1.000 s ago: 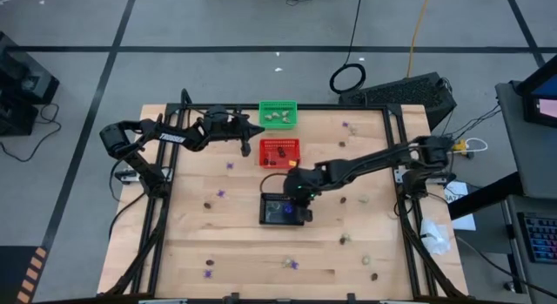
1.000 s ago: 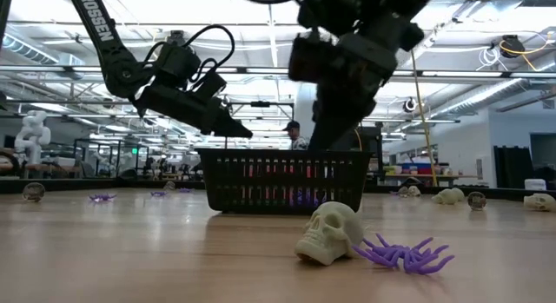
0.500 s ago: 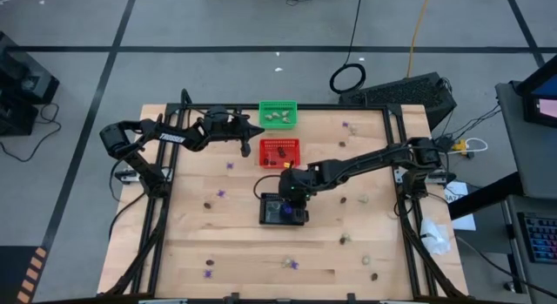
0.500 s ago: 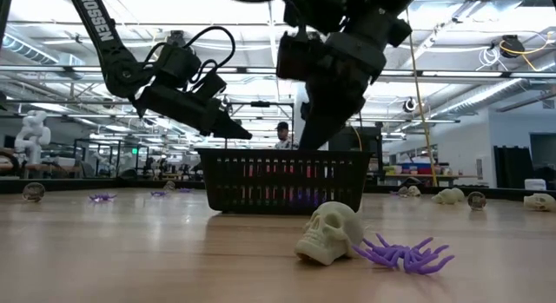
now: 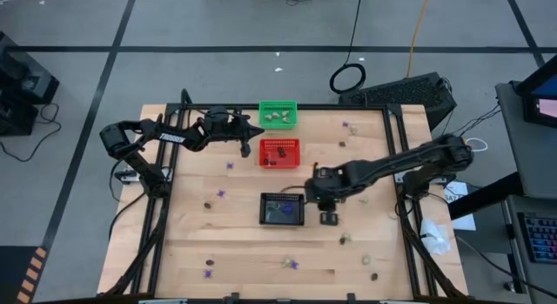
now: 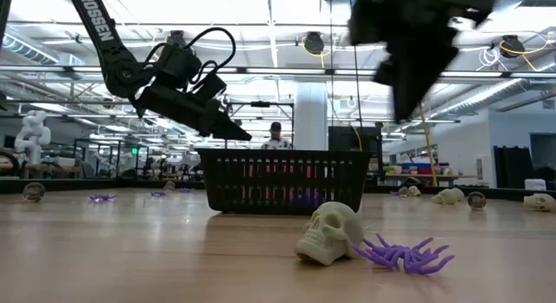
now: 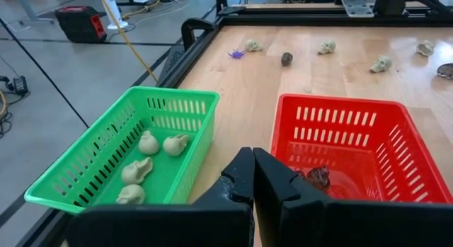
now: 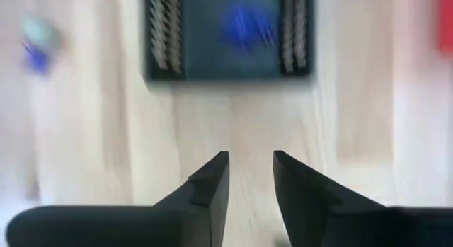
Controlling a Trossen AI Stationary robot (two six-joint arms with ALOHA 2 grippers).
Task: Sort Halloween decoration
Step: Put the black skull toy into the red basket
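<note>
While the left arm is waiting at the far left of the table, its left gripper point(image 5: 258, 130) is hanging with fingers pressed together just left of the gap between the green basket point(image 5: 278, 113) and the red basket point(image 5: 279, 152). The right gripper point(image 5: 328, 215) is hovering above bare wood just right of the black basket point(image 5: 283, 209), near the table's middle, its fingers point(image 8: 209, 182) standing a narrow gap apart and holding nothing.

The Halloween decoration is lying in several places. Cream skulls point(image 7: 147, 143) are sitting in the green basket, a dark brown piece point(image 7: 318, 177) is resting in the red basket, and a purple trinket point(image 5: 278, 212) is showing in the black basket. More pieces are lying scattered over the tabletop point(image 5: 244, 243): a purple spider point(image 5: 221, 194) to the left, another purple piece point(image 5: 294, 265) near the front edge, and a brown one point(image 5: 374, 275) at the near right. In the low view, a cream skull point(image 6: 330, 233) is lying touching a purple spider point(image 6: 404, 253) in front of the black basket.
</note>
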